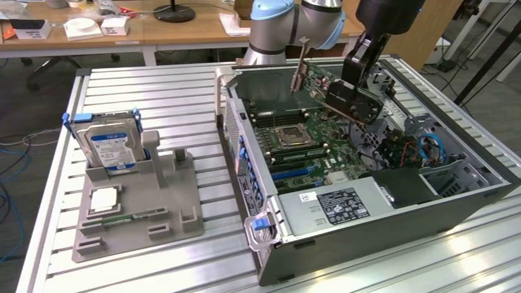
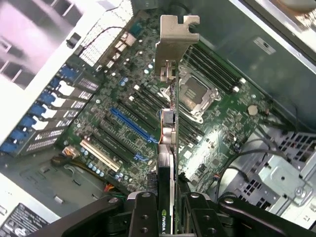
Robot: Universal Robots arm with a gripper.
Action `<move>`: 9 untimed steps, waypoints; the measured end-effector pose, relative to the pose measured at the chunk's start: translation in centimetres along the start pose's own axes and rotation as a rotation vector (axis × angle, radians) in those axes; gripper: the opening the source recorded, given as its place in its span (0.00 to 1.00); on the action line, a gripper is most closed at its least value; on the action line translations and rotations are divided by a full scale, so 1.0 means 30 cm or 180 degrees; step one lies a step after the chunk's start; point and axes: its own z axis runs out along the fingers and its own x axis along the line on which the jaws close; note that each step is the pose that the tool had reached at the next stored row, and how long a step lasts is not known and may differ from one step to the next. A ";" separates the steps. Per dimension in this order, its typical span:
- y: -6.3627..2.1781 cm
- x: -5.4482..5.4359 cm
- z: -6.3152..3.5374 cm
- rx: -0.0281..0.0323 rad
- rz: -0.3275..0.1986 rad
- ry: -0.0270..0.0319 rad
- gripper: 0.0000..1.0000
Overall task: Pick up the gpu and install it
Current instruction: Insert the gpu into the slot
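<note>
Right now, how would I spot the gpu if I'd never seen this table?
Find the open computer case on the slatted table. Above its green motherboard, the gripper holds the gpu tilted in the air. It is a slim green card with a black cooler and silver bracket, unlike the boxy blue-labelled hard drive.

The arm is reared up at the table's far edge, with the wrist tilted downward. The gripper is closed on the gpu, the fingers pressed against its two faces.
</note>
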 end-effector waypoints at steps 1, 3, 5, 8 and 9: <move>0.000 0.000 0.000 -0.0001 -0.0057 0.0003 0.26; 0.000 0.000 0.000 -0.0004 -0.0171 0.0007 0.26; 0.000 0.000 0.000 -0.0007 -0.0286 0.0012 0.26; 0.000 0.000 0.000 -0.0011 -0.0462 0.0019 0.26; 0.000 0.000 0.000 -0.0013 -0.0520 0.0022 0.26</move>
